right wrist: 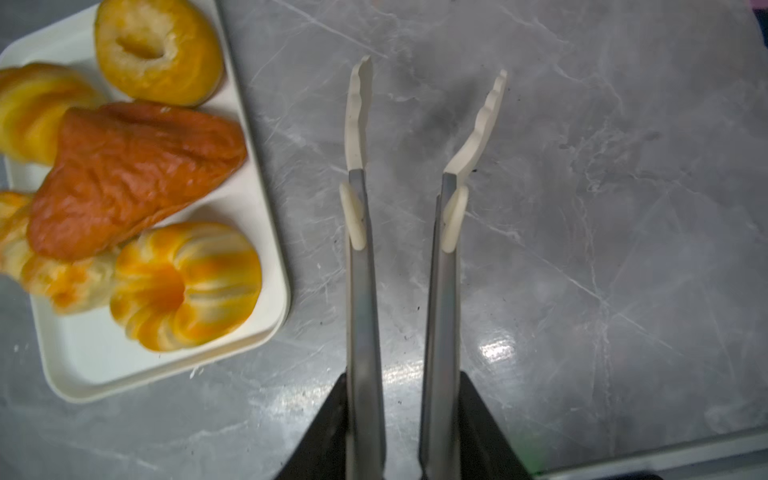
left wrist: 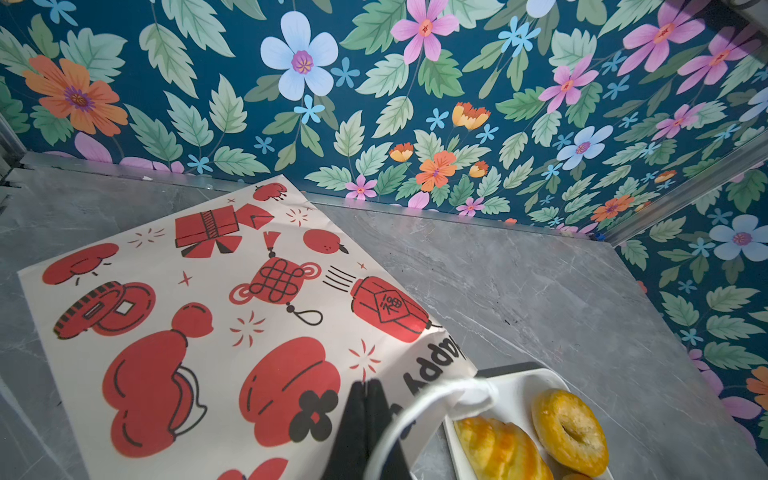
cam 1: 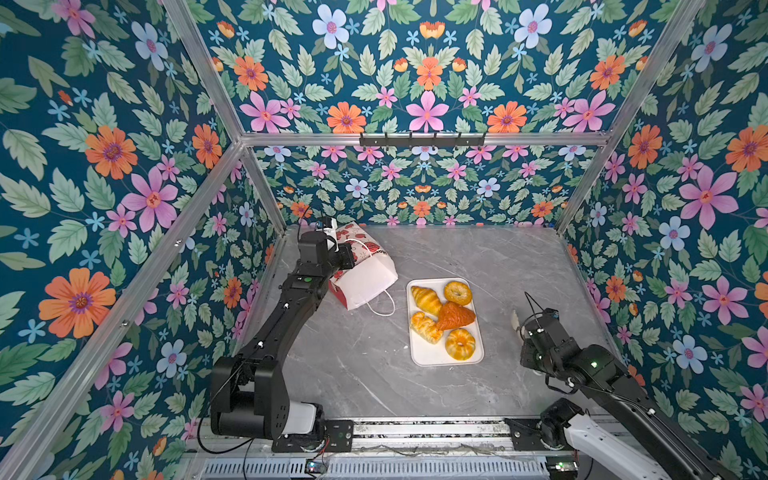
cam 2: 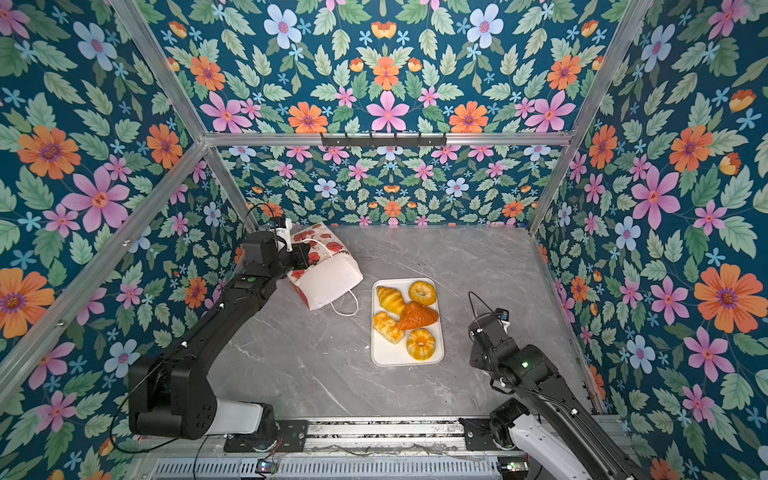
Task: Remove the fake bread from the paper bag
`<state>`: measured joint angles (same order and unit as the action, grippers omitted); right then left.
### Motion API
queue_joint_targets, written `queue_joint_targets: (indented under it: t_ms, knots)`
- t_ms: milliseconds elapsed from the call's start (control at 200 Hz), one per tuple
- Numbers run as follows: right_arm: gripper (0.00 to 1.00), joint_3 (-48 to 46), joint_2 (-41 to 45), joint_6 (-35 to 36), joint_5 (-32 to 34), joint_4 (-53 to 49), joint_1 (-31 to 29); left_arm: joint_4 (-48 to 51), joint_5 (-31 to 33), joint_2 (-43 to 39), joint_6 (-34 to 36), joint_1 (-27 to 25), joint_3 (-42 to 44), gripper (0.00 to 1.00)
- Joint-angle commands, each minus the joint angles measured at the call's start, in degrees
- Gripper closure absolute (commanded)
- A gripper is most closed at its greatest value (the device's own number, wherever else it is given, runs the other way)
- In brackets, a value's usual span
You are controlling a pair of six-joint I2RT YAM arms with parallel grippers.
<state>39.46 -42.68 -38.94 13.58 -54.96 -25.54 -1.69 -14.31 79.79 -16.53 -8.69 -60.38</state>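
Bread: all five pieces of fake bread (cam 1: 455, 316) lie on the white tray (cam 1: 422, 355) in the middle of the table (cam 1: 353, 374). There are two rings, two croissants, and one darker triangle resting across the others. None shows at the bag.
Bag: the paper bag (cam 1: 365, 280) lies on its side near the back left corner, just beside the tray. Its inside is hidden.
Left arm: the left gripper (left wrist: 365, 390) sits over the printed face of the bag with its fingers pressed together. A cord handle (left wrist: 432, 399) loops right beside them. Cannot tell whether cord or paper is pinched.
Tool: the tongs (right wrist: 361, 291) are clamped by their two arms in the right gripper (right wrist: 402, 376). The tips are spread with nothing between them, over bare table beside the tray.
Stage (judged): done or nearly done; the bag's emptiness is unconfirmed.
Risk, cord: if the loop is snagged on the left fingers, a pull-back could drag the bag into the tray and shove bread off.
Risk, pile: the triangle rides on its neighbours, so a knock to the tray could tip it over the low rim.
Risk, tongs: a low swing past the tray edge could clip the nearest ring.
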Motion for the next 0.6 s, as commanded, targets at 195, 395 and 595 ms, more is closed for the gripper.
queue_joint_targets:
  t_ms: [195, 395, 595]
  knots:
    - [0.63, -1.3, -17.6, 4.4, -1.6, 22.2, 7.5, -1.6, -0.4, -0.6, -0.1, 0.0, 0.1, 1.00]
    - [0.59, -1.9, -27.7, 2.3, -2.0, 26.5, 10.0, -1.2, -0.3, -0.9, -0.2, 0.0, -0.6, 1.00]
    - [0.51, -2.3, -31.0, 1.7, -2.1, 27.8, 11.5, -0.7, -1.0, -1.0, -0.6, 0.0, -1.3, 1.00]
